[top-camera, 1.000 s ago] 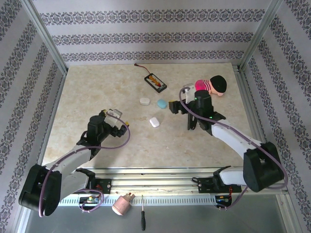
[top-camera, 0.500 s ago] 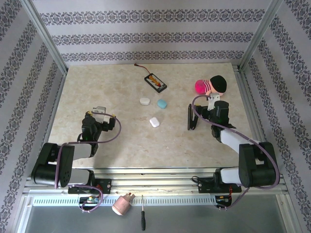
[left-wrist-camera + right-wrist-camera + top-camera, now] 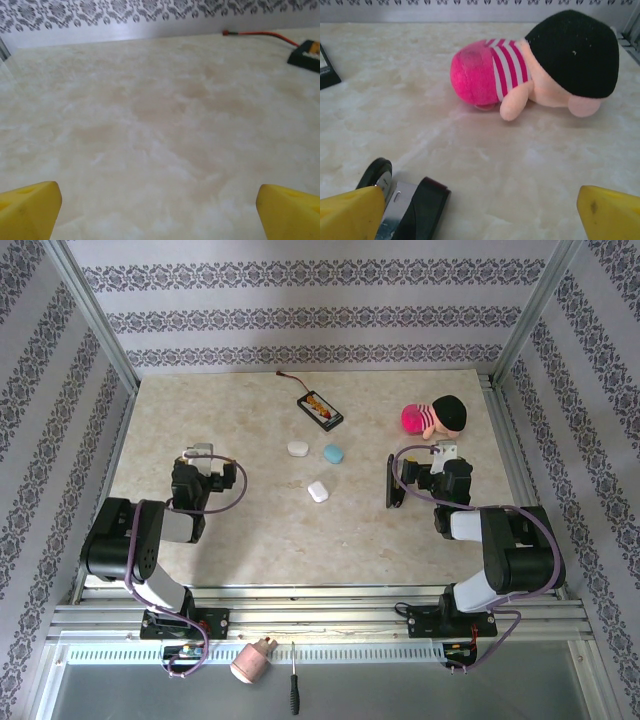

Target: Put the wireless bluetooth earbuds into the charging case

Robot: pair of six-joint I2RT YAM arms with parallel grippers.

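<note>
Three pebble-like charging cases lie mid-table: a white case (image 3: 298, 448), a light-blue case (image 3: 333, 453) and a second white case (image 3: 318, 491) nearer the front. All look closed. The earbuds are out of view. My left gripper (image 3: 200, 460) sits low over the table's left side, well left of the cases. In the left wrist view it (image 3: 160, 214) is open, its yellow fingertips (image 3: 30, 210) wide apart over bare marble. My right gripper (image 3: 443, 456) is right of the cases and, in the right wrist view, (image 3: 480, 215) is open with nothing between its fingertips (image 3: 610, 212).
A black stapler (image 3: 390, 482) (image 3: 407, 210) lies just left of the right gripper. A pink striped plush toy (image 3: 435, 417) (image 3: 535, 65) lies beyond it. A black device (image 3: 320, 410) (image 3: 305, 52) with an orange cable (image 3: 260, 34) sits at the back centre. Patterned walls enclose the table.
Both arms have folded back toward their bases. The left gripper moved left, and the right gripper moved right, away from the cases. Both stayed open.
</note>
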